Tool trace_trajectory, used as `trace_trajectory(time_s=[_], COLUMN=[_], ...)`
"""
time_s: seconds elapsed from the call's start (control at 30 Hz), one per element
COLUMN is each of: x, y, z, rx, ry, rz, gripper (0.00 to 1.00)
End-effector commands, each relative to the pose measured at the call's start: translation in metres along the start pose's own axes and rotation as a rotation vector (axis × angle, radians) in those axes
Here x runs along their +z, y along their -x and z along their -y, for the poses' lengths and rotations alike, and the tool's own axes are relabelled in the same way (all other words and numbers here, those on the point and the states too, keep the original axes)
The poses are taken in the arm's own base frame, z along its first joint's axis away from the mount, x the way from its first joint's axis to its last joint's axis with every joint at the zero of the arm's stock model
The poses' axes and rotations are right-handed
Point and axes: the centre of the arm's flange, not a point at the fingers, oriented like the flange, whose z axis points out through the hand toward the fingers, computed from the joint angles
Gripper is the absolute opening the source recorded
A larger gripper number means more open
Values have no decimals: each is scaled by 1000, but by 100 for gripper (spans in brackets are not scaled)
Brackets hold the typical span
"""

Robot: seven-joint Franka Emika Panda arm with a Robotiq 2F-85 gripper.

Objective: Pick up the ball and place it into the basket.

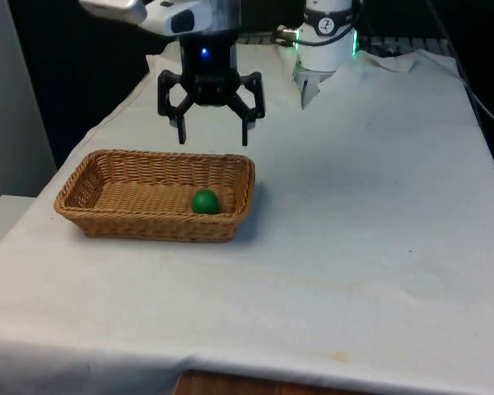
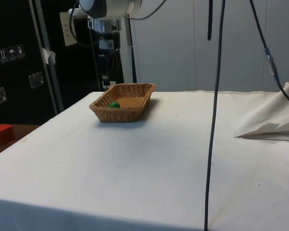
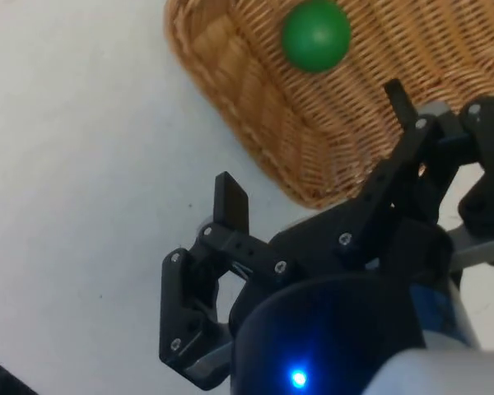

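We see the green ball (image 1: 204, 202) lying inside the wicker basket (image 1: 99, 216), near the end at the front view's right and close to the wall that faces the camera. The basket sits on the bench (image 1: 362, 247), which is covered by a white cloth, towards the front view's left. The end effector (image 1: 212, 136) hangs in the air above the basket's far rim, its fingers spread wide apart and holding nothing. In the wrist view the ball (image 3: 315, 34) rests on the woven floor of the basket (image 3: 255, 107), well apart from the black fingertips (image 3: 230, 202). In the side view the ball (image 2: 114, 104) shows just above the basket's near wall (image 2: 118, 114).
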Motion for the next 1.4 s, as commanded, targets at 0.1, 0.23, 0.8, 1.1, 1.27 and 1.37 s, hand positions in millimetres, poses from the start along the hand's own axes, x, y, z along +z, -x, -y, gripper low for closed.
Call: trace_trajectory(time_s=[0.1,0.23,0.8,1.1,1.27,1.37], x=[-7,-24,-49,-51,-48,-46], y=[-2,-2,17,32,39,45], z=[9,30,75,88,92,95], rx=[-4,-8,-15,-3,14,31], ry=[1,4,-21,-38,-47,-54], rz=[3,9,27,48,63,73], gripper=[100,100,100,100,100,100])
